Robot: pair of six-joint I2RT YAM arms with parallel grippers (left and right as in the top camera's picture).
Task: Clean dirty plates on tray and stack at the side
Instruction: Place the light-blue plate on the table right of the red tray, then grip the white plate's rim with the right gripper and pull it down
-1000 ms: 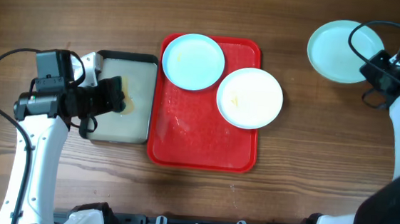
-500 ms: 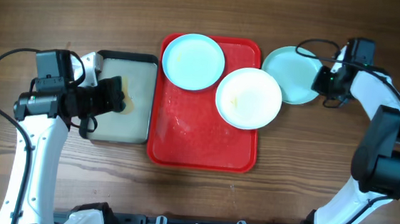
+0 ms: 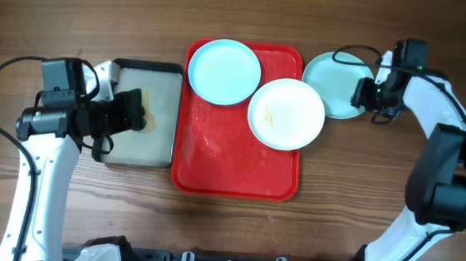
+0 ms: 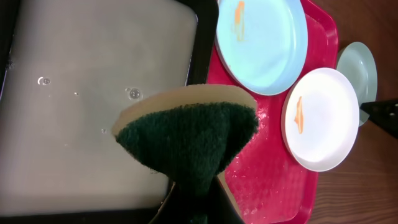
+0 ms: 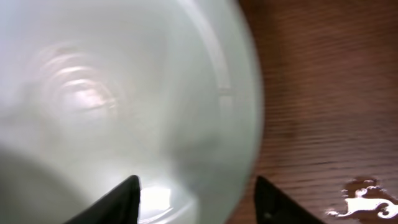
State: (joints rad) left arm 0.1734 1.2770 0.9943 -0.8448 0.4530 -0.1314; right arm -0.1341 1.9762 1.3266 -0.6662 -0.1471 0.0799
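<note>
Where the red tray [image 3: 213, 166] lies in the middle of the table [image 3: 360, 207], it holds two of the plates. The blue plate [image 3: 224, 71] sits in the tray's far left corner. The white plate [image 3: 287, 113] sits on the tray's right side and sticks out over the rim. The mint plate [image 3: 333, 80] is off the tray, on the wood just beside it, and the white plate's edge lies over it. Left of the tray is a black-rimmed basin [image 3: 164, 68] with cloudy water [image 4: 93, 81] in it.

The left gripper [image 3: 122, 113] is squeezed tight on a green sponge [image 4: 186, 134] and hangs over the basin. The right gripper [image 5: 196, 180] is at the mint plate's right edge. Its fingers [image 5: 124, 199] are spread apart, one over the plate and one over the wood, not pinching the rim.

The left wrist view shows an orange smear [image 4: 238, 17] on the blue plate and another on the white plate; from above they look very faint. It also shows wet drops on the tray. Only the right wrist view shows a small wet spot [image 5: 364, 190] on the wood.
</note>
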